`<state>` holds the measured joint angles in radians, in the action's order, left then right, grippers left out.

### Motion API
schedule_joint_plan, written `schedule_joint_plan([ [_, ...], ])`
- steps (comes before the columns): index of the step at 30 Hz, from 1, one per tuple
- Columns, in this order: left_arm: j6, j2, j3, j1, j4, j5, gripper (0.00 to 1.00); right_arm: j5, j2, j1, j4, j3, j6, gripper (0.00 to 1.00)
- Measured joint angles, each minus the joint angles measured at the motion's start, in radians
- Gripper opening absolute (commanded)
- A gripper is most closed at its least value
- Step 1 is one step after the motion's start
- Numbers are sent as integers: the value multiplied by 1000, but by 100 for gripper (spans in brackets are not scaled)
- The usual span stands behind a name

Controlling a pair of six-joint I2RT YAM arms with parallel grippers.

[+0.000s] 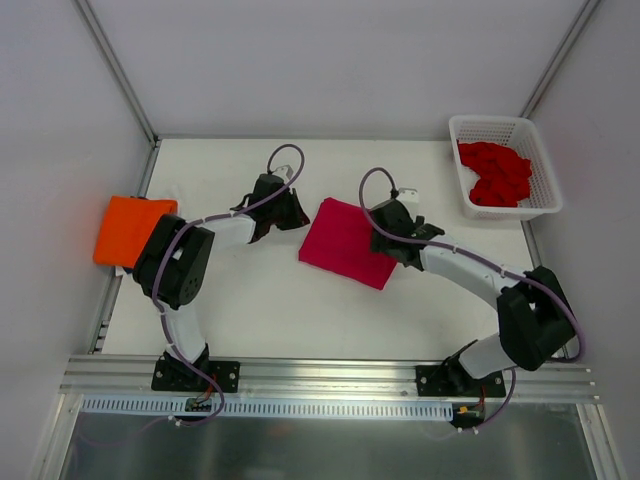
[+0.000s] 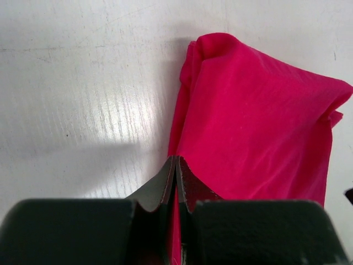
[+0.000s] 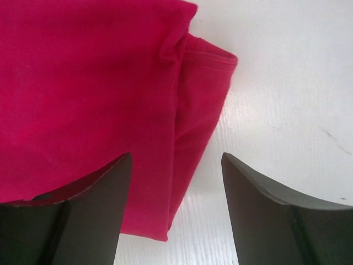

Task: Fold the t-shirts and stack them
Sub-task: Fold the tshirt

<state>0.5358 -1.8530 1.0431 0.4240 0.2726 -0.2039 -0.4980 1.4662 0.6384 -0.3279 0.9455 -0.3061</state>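
Crimson-pink t-shirt (image 1: pixel 345 243) lies folded mid-table between my arms. Left gripper (image 2: pixel 175 165) is shut just off its left edge, holding nothing, I judge. Right gripper (image 3: pixel 176 156) stands wide over the opposite edge, holding nothing.

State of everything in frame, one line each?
crimson-pink t-shirt: folded, flat on table
orange t-shirt: folded, at table's left edge
red t-shirts: crumpled in basket
left gripper: shut, at crimson-pink t-shirt's edge
right gripper: open, over its corner
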Motion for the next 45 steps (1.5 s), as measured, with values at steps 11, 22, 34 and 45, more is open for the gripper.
schedule_joint_plan([
  [11,-1,27,-6,0,11,-2,0,33,265,-8,72,166,44,64],
  [22,29,-71,45,-47,123,-130,0,39,282,-71,93,211,84,64],
  [34,142,-181,71,-66,249,-269,0,76,352,-119,116,212,91,62],
  [45,188,-190,79,-66,314,-305,0,112,384,-130,137,220,91,57],
])
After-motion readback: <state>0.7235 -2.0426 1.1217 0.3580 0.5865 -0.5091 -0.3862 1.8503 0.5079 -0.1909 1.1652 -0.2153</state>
